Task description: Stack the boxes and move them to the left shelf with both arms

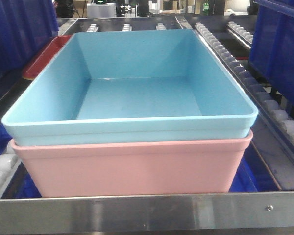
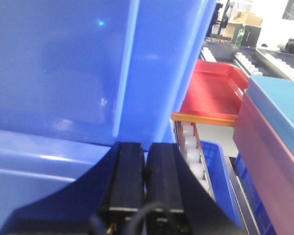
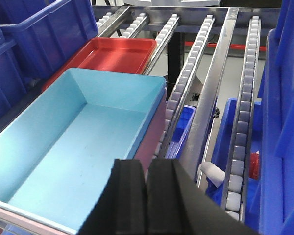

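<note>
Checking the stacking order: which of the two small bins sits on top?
The light blue bin. It is nested inside the pink bin, its rim resting above the pink rim, and its open inside is empty.

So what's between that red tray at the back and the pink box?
In the left wrist view, a rail of white rollers runs between the red tray and the pink box, over a dark-blue crate below.

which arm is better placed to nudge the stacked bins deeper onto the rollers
Right, probably. Its shut pincer points forward along the right side of the blue bin nested in the pink bin. The left pincer, also shut, faces a dark-blue crate, with the stack off to its side.
</note>
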`<action>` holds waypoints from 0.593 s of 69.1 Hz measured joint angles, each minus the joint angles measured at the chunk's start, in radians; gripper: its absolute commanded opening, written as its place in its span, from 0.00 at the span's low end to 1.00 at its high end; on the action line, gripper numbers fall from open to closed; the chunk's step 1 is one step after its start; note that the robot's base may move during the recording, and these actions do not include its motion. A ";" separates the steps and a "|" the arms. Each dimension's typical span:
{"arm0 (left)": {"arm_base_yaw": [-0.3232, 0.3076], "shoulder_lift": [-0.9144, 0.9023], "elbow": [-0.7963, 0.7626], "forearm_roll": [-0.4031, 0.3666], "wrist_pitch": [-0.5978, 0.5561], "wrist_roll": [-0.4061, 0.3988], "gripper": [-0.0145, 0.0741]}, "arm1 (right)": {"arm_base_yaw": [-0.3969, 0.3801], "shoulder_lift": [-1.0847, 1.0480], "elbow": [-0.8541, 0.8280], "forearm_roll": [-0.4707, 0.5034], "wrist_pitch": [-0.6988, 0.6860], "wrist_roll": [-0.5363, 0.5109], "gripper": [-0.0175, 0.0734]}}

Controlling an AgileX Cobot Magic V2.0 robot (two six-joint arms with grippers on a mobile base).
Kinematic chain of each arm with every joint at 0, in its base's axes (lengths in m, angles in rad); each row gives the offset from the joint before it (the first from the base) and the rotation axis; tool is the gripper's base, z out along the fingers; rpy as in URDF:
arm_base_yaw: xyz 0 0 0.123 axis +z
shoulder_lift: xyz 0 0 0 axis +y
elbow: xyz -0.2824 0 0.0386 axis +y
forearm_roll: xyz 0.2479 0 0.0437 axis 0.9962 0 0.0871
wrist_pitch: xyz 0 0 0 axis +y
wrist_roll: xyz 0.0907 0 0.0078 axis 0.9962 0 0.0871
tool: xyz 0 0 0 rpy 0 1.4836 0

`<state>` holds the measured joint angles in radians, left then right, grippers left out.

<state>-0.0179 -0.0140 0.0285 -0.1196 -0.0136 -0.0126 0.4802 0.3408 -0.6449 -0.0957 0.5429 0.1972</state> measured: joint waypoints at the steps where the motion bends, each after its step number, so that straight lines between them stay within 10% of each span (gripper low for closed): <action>1: 0.000 0.000 0.000 0.000 0.000 0.000 0.16 | 0.000 0.000 0.000 0.000 0.000 0.000 0.25; 41: 0.000 0.000 0.000 0.002 -0.005 0.000 0.16 | 0.000 0.000 0.000 0.000 0.000 0.000 0.25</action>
<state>-0.0179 -0.0140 0.0285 -0.1179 -0.0190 -0.0126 0.4802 0.3408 -0.6449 -0.0957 0.5429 0.1972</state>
